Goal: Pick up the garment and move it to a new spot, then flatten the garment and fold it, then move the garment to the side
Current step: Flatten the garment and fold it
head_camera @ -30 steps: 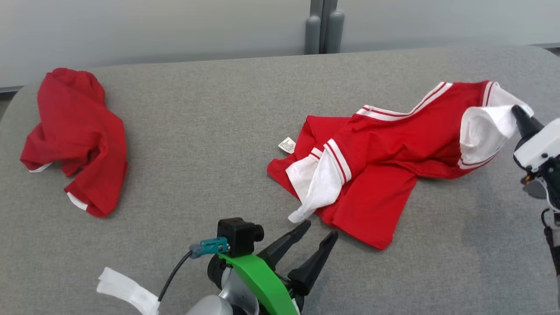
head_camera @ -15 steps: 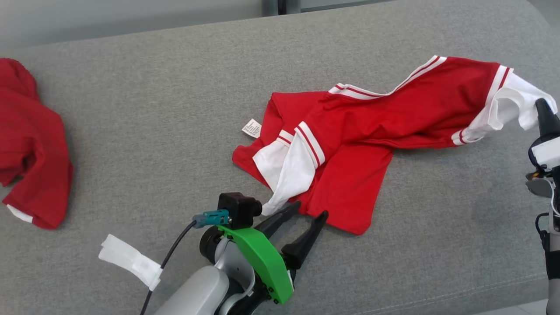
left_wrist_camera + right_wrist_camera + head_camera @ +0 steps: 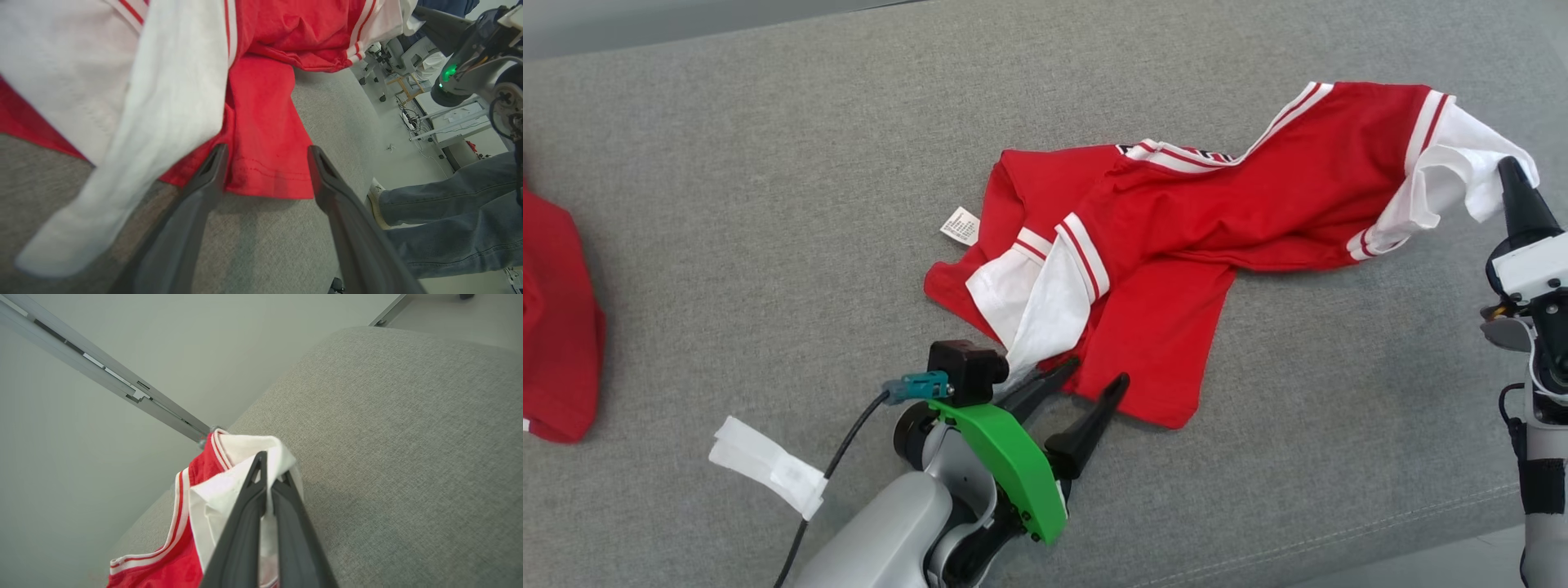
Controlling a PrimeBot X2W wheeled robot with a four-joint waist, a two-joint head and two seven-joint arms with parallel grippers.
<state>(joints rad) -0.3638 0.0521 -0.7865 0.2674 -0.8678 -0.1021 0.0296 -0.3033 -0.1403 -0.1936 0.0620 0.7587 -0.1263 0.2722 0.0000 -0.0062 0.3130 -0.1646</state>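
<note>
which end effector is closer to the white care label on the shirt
Left. The left end effector, open, is at the near hem of the garment, just right of the care label. The right end effector is shut on the white sleeve at the far right end.

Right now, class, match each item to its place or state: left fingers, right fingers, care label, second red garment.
1 left fingers
2 right fingers
3 care label
4 second red garment

a at the head view's far left edge
b spread apart at the striped garment's near hem
c white, beside the striped garment's edge
d shut on the garment's white end

Pairs: 1-b, 2-d, 3-c, 4-a
</note>
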